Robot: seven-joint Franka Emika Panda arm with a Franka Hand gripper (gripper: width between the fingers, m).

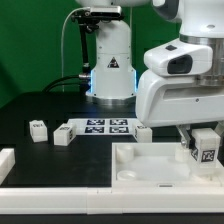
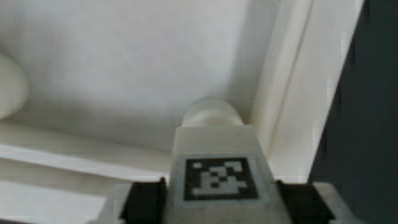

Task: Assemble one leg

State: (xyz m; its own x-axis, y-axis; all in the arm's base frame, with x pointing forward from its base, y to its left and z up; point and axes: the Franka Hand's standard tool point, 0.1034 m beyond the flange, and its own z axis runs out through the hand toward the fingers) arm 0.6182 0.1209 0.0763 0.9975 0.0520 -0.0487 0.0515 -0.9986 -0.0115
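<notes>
Insertion step, by the look of it. Holding the leg (image 1: 206, 150) in the gripper (image 1: 203, 152), fingers (image 2: 143, 200) pinched on two opposite sides. Leg standing in the white panel's corner socket, at the exterior view's right. Cannot tell from either view whether tight yet. Probably not fully seated, judging by how much of the post stands clear of the panel.

Next, likely: twist the leg in the corner socket, then let go and grip again for another turn. Calls for turning close to the raised rim (image 2: 302, 70), with little room on that side. Cannot make out the socket itself in the wrist view; hidden behind the post or washed out.

Looks like a small chunky white plastic post, roughly square in section, narrowing to a rounded tip. Carries a black-and-white square tag (image 2: 219, 176) on the face toward the wrist camera. Smooth and rigid, so could slip or turn in the grip under torque.

Also seeing spare legs (image 1: 62, 135) loose on the black table (image 1: 30, 100) beside the marker board (image 1: 105, 126), apart from the panel.
</notes>
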